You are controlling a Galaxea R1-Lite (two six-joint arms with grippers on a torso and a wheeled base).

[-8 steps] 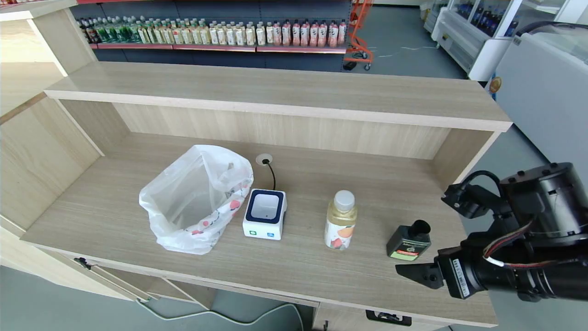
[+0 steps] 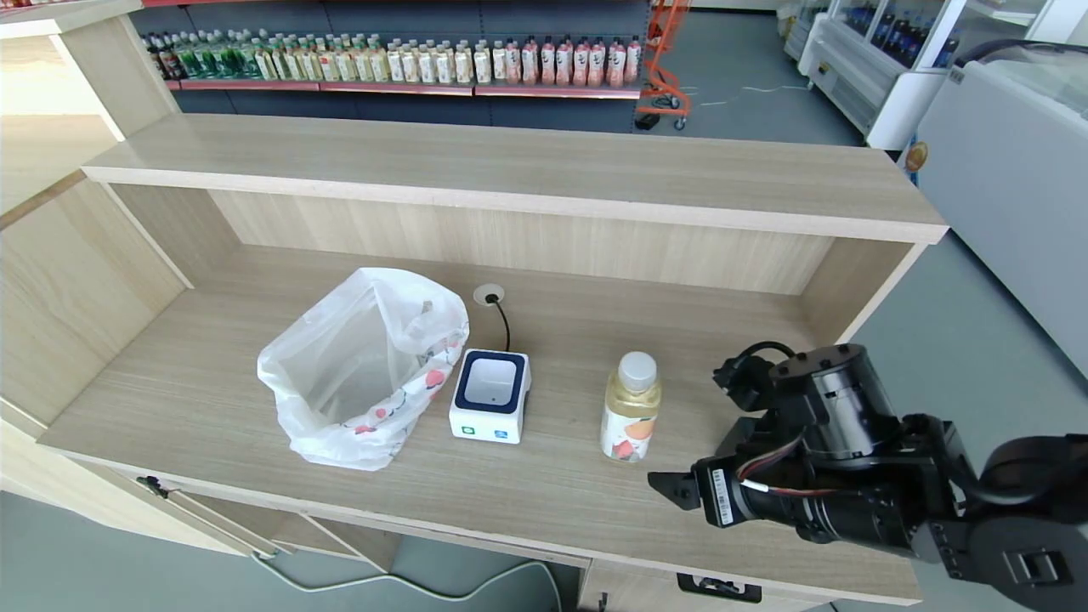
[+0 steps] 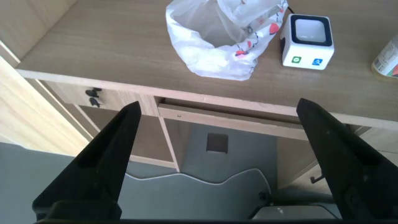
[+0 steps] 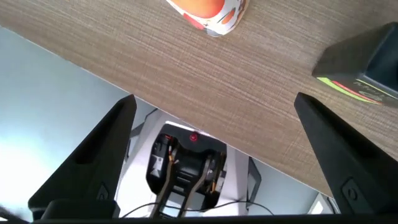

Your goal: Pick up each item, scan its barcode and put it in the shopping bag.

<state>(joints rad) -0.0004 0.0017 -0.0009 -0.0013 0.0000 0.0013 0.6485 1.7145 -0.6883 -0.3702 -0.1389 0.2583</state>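
A white plastic shopping bag (image 2: 357, 374) with a fruit print stands open on the wooden counter, left of the white barcode scanner (image 2: 490, 395). Right of the scanner stands a pale drink bottle (image 2: 631, 408) with a white cap. In the right wrist view a small dark bottle (image 4: 364, 65) with a green and red label sits beside the drink bottle's base (image 4: 208, 12). My right gripper (image 2: 680, 491) hangs open over the counter's front edge, in front of both bottles, with the arm covering the dark bottle from the head. My left gripper (image 3: 214, 155) is open, higher than the counter top and out in front of it, facing the shopping bag (image 3: 217, 37) and scanner (image 3: 308, 40).
A raised wooden shelf (image 2: 510, 170) runs along the counter's back and wooden side walls close both ends. The scanner's cable (image 2: 503, 323) leads to a hole in the counter. Drawers (image 3: 217, 134) sit under the front edge. Shelves of drinks and freezers stand behind.
My right arm has moved left along the counter's front edge and now covers the small dark bottle in the head view. The bag, scanner and drink bottle have not moved.
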